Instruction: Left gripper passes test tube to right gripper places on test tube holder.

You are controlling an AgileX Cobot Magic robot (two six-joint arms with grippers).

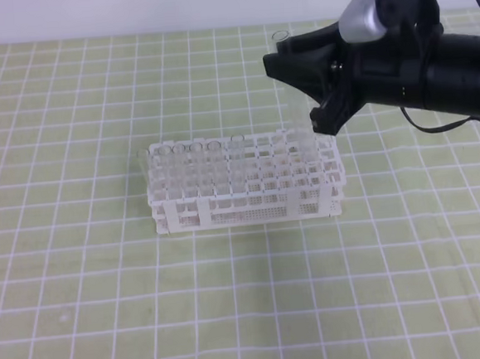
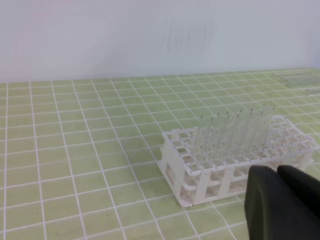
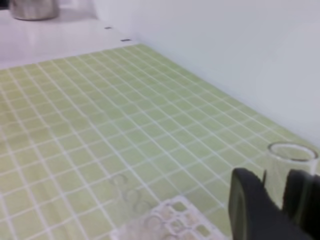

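While the right gripper (image 1: 320, 86) pinches the test tube (image 1: 283, 60), other clear tubes (image 1: 190, 162) crowd the test tube holder (image 1: 250, 197) below.

Right gripper (image 1: 320, 90): arm cut off by right edge in high view; in right wrist view fingers (image 3: 250, 205) cut by bottom edge, tips visible. Test tube (image 3: 290, 172): only rim and upper wall show between the fingers, lower part hidden; in high view body nearly invisible.

Left gripper (image 2: 280, 172): blurred dark fingers at bottom right, cropped; gap not readable.

Test tube holder (image 2: 200, 180): right end in view. Clear tubes (image 2: 235, 135) in it blur together, count uncertain.

Metal object (image 3: 32, 9) far left: cropped by top edge, unidentifiable.
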